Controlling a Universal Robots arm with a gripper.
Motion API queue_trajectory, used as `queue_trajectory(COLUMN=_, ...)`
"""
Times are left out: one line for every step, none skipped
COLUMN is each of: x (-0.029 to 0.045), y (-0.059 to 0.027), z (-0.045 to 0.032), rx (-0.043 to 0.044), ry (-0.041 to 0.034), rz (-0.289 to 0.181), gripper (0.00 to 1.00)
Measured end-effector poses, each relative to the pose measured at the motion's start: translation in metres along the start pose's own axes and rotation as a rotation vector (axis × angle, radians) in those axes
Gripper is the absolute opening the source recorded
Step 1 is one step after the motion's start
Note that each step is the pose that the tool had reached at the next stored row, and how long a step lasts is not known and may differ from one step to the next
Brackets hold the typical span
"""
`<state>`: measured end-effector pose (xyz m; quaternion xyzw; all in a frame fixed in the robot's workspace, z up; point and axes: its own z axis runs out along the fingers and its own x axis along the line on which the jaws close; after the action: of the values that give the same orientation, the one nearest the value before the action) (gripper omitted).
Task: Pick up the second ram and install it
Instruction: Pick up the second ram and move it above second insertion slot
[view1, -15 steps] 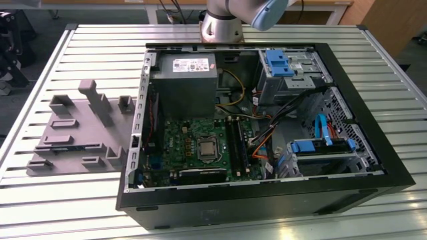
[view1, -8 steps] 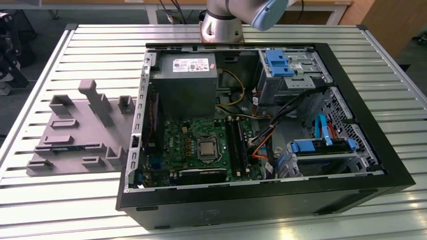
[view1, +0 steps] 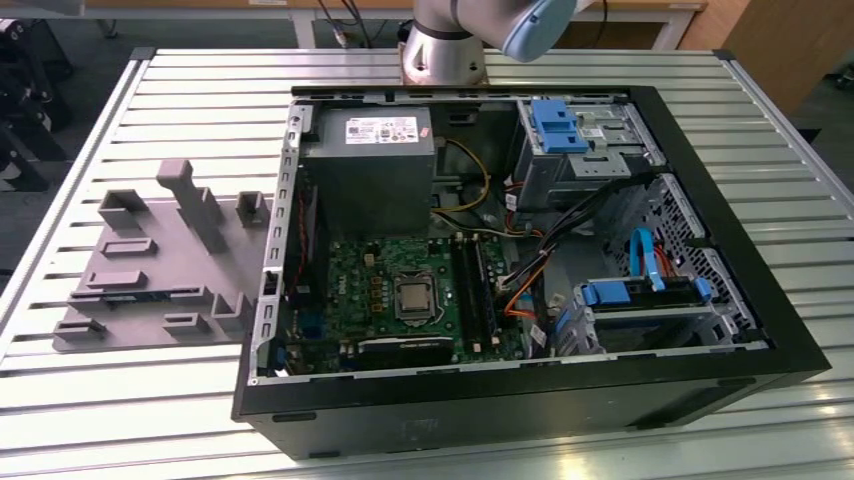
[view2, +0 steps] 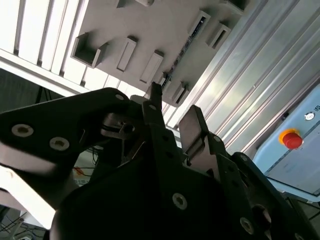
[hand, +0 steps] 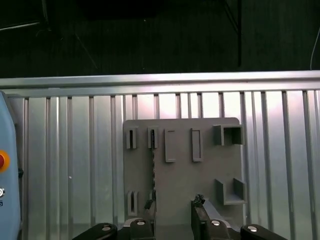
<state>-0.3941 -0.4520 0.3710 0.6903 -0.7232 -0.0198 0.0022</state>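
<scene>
While the pincer hangs open, the second ram lies apart, below it.

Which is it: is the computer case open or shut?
Open: the case has no side panel on top, so the motherboard inside shows.

Your table is silver, ribbed in parallel slats, with a plain grey fixture plate on it; the black computer case holds a green motherboard, a grey power supply with a white label, and blue drive latches. In the second wrist view the gripper is black, and the emergency stop button is red on yellow, set in a pale blue housing.
</scene>
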Motion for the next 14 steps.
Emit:
queue_trajectory(x=0.0002, y=0.0011, z=0.0011, rx=0.0050, ry=-0.0003, rz=0.000, gripper=0.42)
queue_trajectory(x=0.0005, y=0.0023, z=0.0022, rx=0.0091, ry=-0.0006, rz=0.000, gripper=0.42)
queue_trajectory(x=0.0007, y=0.0035, z=0.0038, rx=0.0108, ry=-0.0007, rz=0.000, gripper=0.42)
queue_trajectory(x=0.0011, y=0.0040, z=0.0057, rx=0.0110, ry=-0.0008, rz=0.000, gripper=0.42)
queue_trajectory(x=0.0016, y=0.0046, z=0.0074, rx=0.0109, ry=-0.0007, rz=0.000, gripper=0.42)
queue_trajectory(x=0.0020, y=0.0052, z=0.0092, rx=0.0108, ry=-0.0008, rz=0.000, gripper=0.42)
queue_trajectory(x=0.0023, y=0.0058, z=0.0112, rx=0.0109, ry=-0.0010, rz=0.000, gripper=0.42)
queue_trajectory(x=0.0026, y=0.0060, z=0.0130, rx=0.0108, ry=-0.0011, rz=0.000, gripper=0.42)
queue_trajectory(x=0.0027, y=0.0059, z=0.0147, rx=0.0108, ry=-0.0015, rz=0.000, gripper=0.42)
queue_trajectory(x=0.0028, y=0.0059, z=0.0160, rx=0.0109, ry=-0.0016, rz=0.000, gripper=0.42)
queue_trajectory(x=0.0028, y=0.0059, z=0.0161, rx=0.0107, ry=-0.0015, rz=0.000, gripper=0.42)
queue_trajectory(x=0.0028, y=0.0058, z=0.0161, rx=0.0106, ry=-0.0015, rz=0.000, gripper=0.42)
queue_trajectory(x=0.0028, y=0.0058, z=0.0161, rx=0.0106, ry=-0.0014, rz=0.000, gripper=0.42)
queue_trajectory(x=0.0028, y=0.0058, z=0.0161, rx=0.0106, ry=-0.0015, rz=0.000, gripper=0.42)
